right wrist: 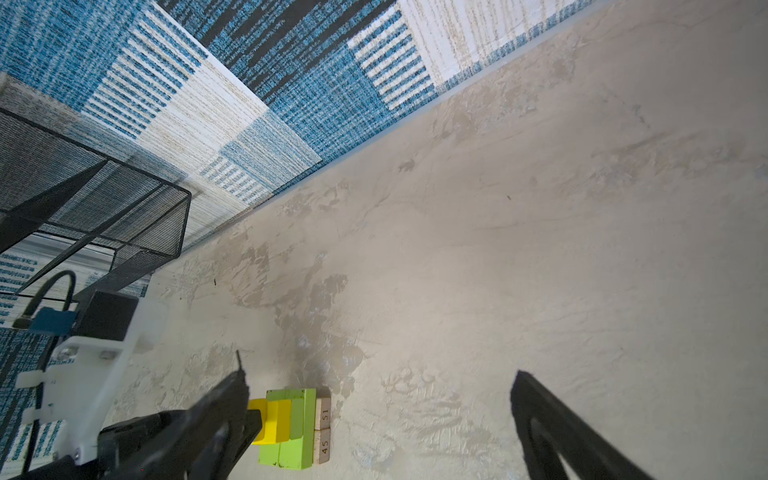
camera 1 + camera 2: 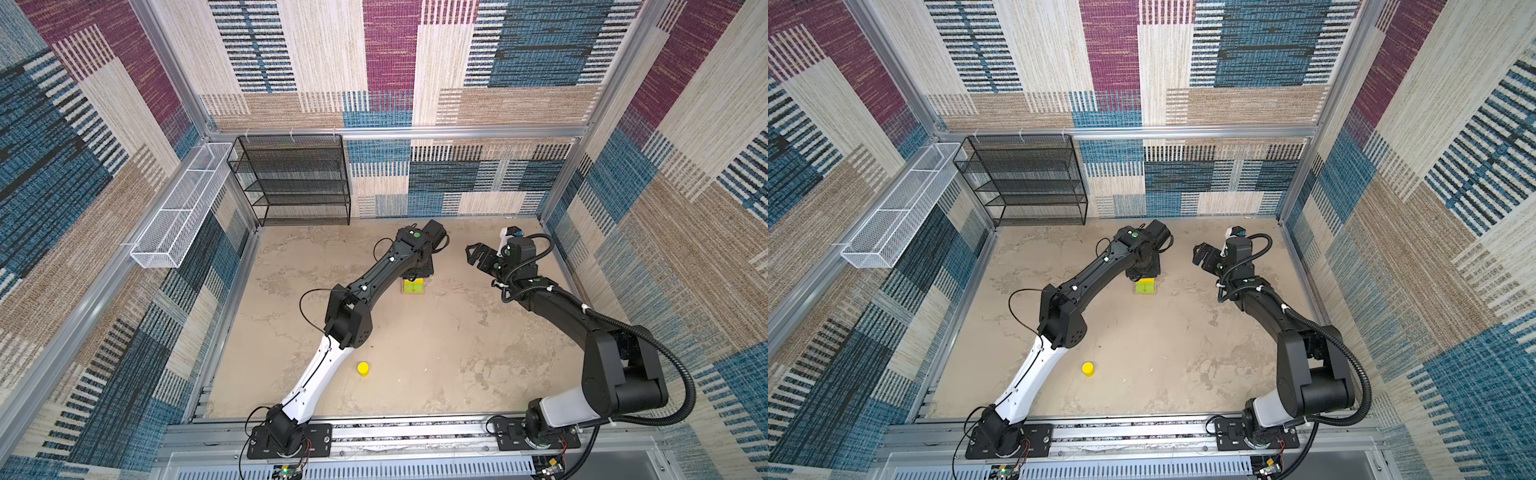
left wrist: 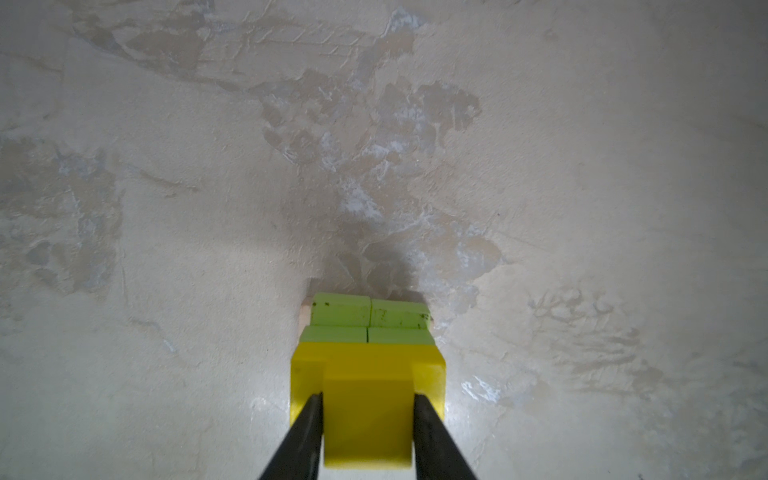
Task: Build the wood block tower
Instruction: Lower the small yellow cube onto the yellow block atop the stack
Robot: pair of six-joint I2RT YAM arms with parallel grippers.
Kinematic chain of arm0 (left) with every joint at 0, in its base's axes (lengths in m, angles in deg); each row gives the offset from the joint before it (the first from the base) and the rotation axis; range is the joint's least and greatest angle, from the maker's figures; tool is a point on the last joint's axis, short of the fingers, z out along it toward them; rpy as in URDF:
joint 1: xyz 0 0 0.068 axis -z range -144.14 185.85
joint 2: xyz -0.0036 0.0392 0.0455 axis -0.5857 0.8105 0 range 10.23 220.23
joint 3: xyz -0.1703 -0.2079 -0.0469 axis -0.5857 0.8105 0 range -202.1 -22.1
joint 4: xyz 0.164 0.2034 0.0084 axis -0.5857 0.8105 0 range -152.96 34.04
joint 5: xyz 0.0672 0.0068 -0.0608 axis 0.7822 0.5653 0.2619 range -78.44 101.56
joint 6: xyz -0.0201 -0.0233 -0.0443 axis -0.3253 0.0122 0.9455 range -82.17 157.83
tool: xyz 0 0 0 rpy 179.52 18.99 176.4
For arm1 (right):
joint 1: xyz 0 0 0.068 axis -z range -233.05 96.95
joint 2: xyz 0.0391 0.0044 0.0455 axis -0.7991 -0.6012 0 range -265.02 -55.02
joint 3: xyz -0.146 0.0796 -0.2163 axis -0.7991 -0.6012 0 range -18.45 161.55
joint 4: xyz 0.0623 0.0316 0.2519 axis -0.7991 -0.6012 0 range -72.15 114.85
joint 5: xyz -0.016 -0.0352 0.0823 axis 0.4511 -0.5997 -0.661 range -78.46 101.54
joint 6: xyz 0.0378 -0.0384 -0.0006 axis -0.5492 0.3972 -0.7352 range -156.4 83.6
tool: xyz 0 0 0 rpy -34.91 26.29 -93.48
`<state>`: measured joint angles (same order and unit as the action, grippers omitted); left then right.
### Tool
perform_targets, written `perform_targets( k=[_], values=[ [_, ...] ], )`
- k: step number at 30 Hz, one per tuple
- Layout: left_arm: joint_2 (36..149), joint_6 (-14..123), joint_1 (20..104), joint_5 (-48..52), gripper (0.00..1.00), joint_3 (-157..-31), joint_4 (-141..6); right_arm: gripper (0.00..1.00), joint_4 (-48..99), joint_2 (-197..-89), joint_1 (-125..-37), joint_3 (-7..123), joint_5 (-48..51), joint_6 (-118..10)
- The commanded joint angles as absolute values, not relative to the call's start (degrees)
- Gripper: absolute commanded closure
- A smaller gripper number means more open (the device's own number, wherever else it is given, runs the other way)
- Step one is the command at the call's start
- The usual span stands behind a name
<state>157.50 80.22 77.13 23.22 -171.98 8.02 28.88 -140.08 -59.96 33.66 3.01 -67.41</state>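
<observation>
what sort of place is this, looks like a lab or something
Most likely a robot test cell: the left arm and right arm are bolted to a base rail, an aluminium frame carries patterned panels all round, and the tabletop holds a block tower and mesh shelf.

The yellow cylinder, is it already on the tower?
No, the yellow cylinder stands alone on the table, well apart from the tower.
</observation>
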Motion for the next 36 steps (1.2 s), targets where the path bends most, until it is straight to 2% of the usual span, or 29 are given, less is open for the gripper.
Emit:
perform_targets(
  k=[1,19,27,36],
  values=[
    [157.01,80.83,76.98,23.60,0.60,-171.95,8.17,0.01,30.99,-140.18,-59.90,34.02,2.40,-67.87],
    [156.84,80.85,76.99,23.51,0.64,-171.69,8.19,0.01,30.99,-140.08,-59.90,34.02,2.25,-67.96],
    [156.70,80.88,76.98,23.56,0.56,-171.69,8.26,0.01,30.97,-140.14,-59.90,34.02,2.30,-68.09],
    [156.70,80.63,76.91,23.54,0.62,-171.43,8.23,0.01,30.93,-140.12,-59.86,34.02,2.20,-68.06]
  ],
)
